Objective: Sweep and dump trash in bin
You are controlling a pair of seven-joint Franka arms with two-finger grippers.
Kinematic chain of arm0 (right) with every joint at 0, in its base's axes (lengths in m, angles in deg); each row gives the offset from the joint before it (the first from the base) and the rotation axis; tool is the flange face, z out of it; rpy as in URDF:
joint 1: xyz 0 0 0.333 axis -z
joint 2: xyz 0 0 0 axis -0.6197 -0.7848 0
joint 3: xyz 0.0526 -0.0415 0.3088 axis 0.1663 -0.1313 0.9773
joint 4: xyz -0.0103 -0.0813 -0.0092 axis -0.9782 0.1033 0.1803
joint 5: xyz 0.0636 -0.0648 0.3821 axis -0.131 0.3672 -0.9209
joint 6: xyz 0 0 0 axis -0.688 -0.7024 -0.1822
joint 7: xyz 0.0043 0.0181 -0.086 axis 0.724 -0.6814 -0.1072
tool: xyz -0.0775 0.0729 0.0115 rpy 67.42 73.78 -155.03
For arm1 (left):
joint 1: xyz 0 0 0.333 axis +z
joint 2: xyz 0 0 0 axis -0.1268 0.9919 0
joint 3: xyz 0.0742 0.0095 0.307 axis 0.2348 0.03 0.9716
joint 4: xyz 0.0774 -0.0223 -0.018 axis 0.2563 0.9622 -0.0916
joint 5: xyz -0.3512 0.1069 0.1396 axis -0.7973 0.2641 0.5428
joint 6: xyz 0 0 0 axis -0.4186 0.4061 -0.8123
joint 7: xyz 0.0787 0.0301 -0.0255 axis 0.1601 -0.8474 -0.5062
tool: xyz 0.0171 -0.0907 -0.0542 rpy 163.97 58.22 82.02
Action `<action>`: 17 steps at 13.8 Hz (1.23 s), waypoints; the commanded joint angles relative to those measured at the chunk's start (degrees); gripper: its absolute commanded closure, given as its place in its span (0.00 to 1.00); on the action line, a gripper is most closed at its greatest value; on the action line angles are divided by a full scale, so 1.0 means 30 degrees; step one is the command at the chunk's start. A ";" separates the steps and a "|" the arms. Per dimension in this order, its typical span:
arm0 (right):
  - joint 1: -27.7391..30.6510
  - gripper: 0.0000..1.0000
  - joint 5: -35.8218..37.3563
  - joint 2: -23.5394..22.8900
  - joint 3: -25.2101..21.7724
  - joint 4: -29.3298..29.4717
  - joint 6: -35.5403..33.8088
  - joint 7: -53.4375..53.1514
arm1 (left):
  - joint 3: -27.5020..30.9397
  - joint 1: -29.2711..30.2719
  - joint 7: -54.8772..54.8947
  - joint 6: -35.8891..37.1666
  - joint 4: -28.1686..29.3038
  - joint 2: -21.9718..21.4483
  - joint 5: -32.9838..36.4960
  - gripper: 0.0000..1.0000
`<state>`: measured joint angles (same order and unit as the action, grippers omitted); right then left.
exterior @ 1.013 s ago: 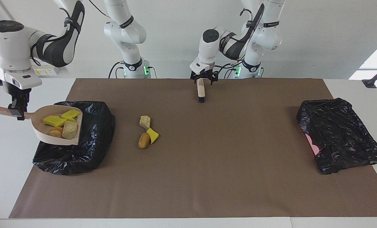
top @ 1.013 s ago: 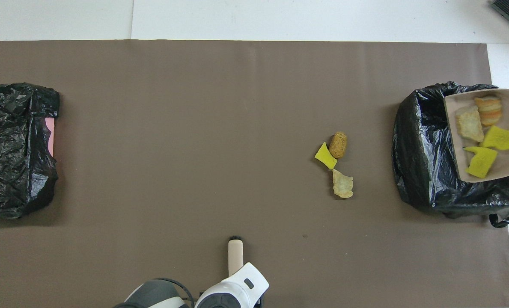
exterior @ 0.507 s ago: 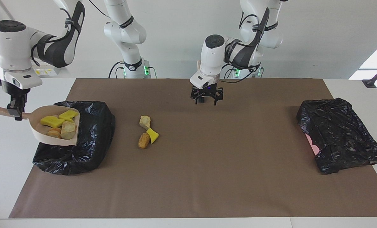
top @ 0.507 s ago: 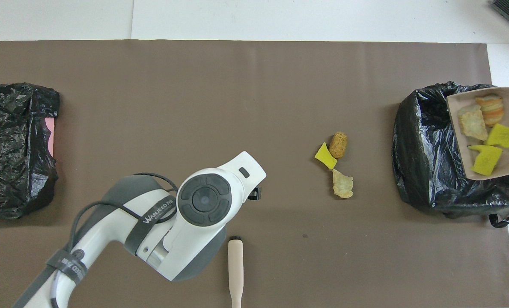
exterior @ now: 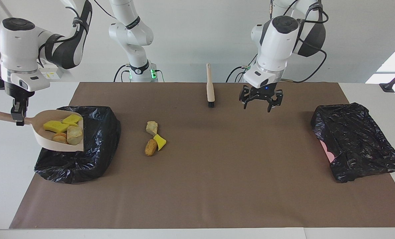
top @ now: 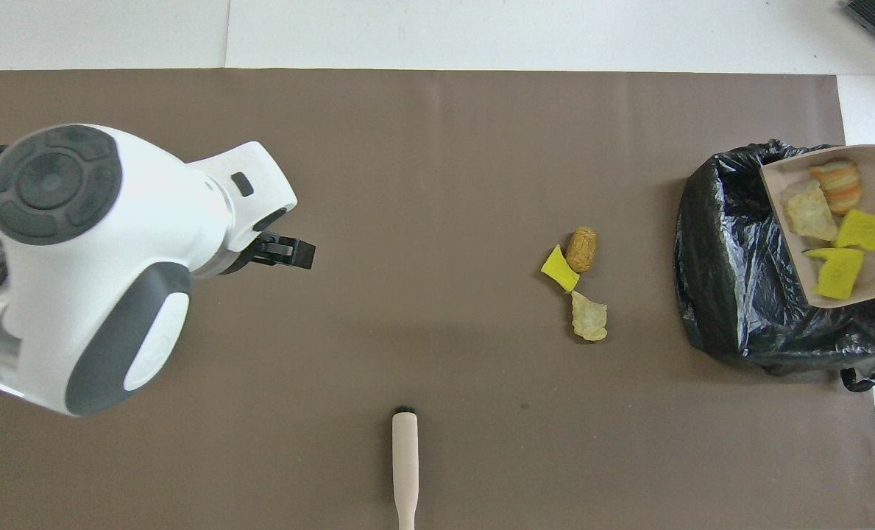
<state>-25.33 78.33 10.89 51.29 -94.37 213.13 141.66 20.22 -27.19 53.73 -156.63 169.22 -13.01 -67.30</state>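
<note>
No text, label, brand or number could be read anywhere in either view (the dark straps on the arms carried small pale marks, too small to make out as letters).

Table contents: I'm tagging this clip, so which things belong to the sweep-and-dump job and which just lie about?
Job:
- trash in dustpan
- three loose trash lumps on the mat
- dustpan, held by the right gripper over the bin
- black-bagged bin
- brush
- left gripper, open, empty

Lying about:
- second black bag
- brown mat
</note>
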 commanded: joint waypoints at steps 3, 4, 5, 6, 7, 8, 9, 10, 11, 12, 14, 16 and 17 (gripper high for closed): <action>-0.0777 1.00 0.4841 0.0827 0.0146 -0.1026 0.0378 -0.3000 | -0.0112 0.2938 0.3737 0.2958 -0.1871 -0.1252 0.0333 0.00; -0.0805 1.00 0.4841 0.0887 0.0146 -0.1202 0.0406 -0.3032 | -0.0112 0.3582 0.4703 0.3720 -0.2691 -0.1194 0.0333 0.00; -0.0864 1.00 0.4841 0.0916 0.0146 -0.1261 0.0377 -0.3091 | -0.0112 0.4227 0.5612 0.4395 -0.3628 -0.1049 0.0159 0.00; -0.0835 1.00 0.4841 0.0916 0.0146 -0.1262 0.0377 -0.3120 | -0.0112 0.4726 0.5969 0.5301 -0.4478 -0.0931 0.0070 0.00; -0.0806 1.00 0.4841 0.0916 0.0146 -0.1262 0.0377 -0.3120 | -0.0112 0.5195 0.6031 0.6325 -0.5241 -0.0756 0.0069 0.00; -0.0777 1.00 0.4841 0.0945 0.0146 -0.1262 0.0377 -0.3120 | -0.0112 0.5287 0.6031 0.6799 -0.5712 -0.0609 0.0069 0.00; -0.0805 1.00 0.4841 0.0946 0.0146 -0.1262 0.0406 -0.3149 | -0.0112 0.5317 0.6002 0.6920 -0.6065 -0.0521 0.0069 0.00; -0.0922 1.00 0.5102 0.0917 0.0146 -0.1233 0.0464 -0.3237 | -0.0112 0.5346 0.6002 0.7153 -0.6475 -0.0462 0.0069 0.00; -0.0952 1.00 0.5279 0.0916 0.0117 -0.1233 0.0523 -0.3296 | -0.0112 0.5347 0.6002 0.7649 -0.6943 -0.0171 0.0040 0.00; -0.1039 1.00 0.5948 0.0945 0.0117 -0.1233 0.0523 -0.3702 | -0.0112 0.5347 0.6002 0.7944 -0.7180 -0.0023 0.0040 0.00; -0.1186 1.00 0.7763 0.1062 0.0175 -0.1349 0.0494 -0.5047 | -0.0112 0.5347 0.5973 0.8208 -0.7124 -0.0080 -0.0455 0.00; -0.1449 1.00 0.8238 0.1034 0.0234 -0.1321 0.0494 -0.5347 | -0.0024 0.6249 0.5944 0.8123 -0.6948 -0.0372 -0.1537 0.00; -0.1450 1.00 0.8269 0.1034 0.0205 -0.1263 0.0494 -0.5318 | -0.0082 0.6342 0.5886 0.8238 -0.6803 -0.0576 -0.1774 0.00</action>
<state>-29.72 100.87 12.43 51.85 -96.62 213.23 127.22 20.36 -10.37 71.26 -133.83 150.08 -14.43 -70.34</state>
